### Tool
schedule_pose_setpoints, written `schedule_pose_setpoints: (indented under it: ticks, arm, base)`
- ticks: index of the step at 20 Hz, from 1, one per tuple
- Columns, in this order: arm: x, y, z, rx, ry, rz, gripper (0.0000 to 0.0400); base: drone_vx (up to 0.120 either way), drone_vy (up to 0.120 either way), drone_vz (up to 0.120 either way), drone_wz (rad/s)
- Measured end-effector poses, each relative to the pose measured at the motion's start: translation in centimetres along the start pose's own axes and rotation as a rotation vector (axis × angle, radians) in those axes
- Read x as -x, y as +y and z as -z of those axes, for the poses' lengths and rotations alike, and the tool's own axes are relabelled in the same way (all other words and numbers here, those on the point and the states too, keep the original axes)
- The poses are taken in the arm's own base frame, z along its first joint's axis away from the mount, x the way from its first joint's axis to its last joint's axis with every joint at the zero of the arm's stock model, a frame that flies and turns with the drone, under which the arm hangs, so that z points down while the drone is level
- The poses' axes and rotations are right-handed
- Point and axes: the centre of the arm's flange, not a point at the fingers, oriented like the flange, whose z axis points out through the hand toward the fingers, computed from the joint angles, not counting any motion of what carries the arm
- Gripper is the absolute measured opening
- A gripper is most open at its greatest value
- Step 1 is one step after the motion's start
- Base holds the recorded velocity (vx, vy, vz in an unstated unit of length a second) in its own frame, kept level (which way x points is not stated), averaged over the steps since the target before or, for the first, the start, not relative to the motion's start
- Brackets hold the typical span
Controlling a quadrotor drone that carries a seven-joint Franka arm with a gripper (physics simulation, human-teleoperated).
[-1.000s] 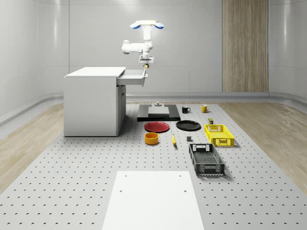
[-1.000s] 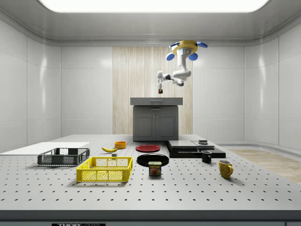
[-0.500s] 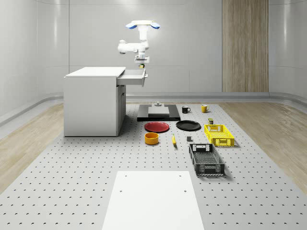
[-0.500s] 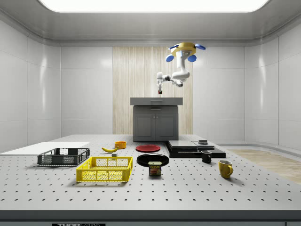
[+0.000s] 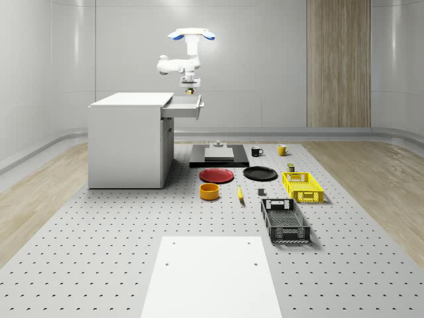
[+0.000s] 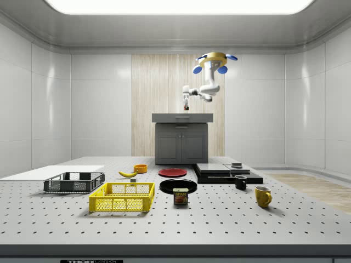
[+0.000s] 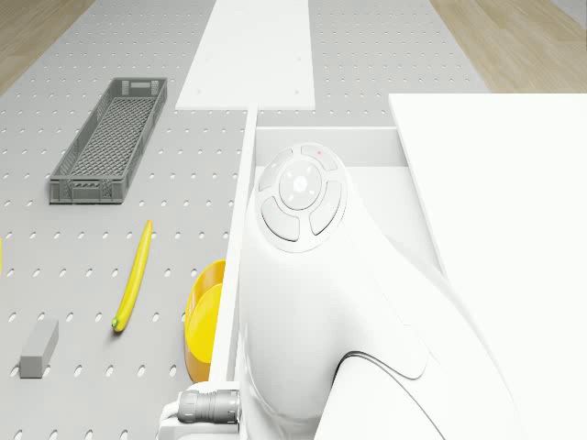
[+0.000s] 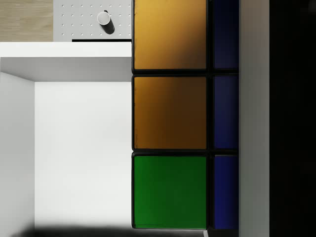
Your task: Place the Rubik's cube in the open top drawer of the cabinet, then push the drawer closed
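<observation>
While the drone [image 5: 191, 34] hovers over the open top drawer [image 5: 185, 103], its pincer [image 5: 190, 83] grips the Rubik's cube [image 8: 170, 116], so lowering and releasing it inside seems next.

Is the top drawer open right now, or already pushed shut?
Open. The top drawer juts out from the cabinet, its white inside exposed below the held Rubik's cube.

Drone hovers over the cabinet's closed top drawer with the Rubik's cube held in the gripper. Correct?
Not quite: the top drawer is open, pulled out from the cabinet, as the whole-scene view shows. The drone does hover above it, gripper holding the Rubik's cube.
</observation>
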Motion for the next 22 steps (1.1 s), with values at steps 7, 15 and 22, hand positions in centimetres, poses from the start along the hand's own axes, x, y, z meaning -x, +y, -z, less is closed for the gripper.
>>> schedule_pose_setpoints:
  ticks: [7, 15, 22]
  arm:
    - [0.0, 0.0, -0.1, 0.0, 0.0, 0.0, 0.0325]
    - [0.0, 0.0, -2.8, 0.0, 0.0, 0.0, 0.0325]
    - [0.0, 0.0, -6.1, 0.0, 0.0, 0.0, 0.0325]
  base:
    - [0.0, -0.109, 0.0, 0.0]
    - [0.0, 0.0, 0.0, 0.0]
    - [0.0, 0.0, 0.0, 0.0]
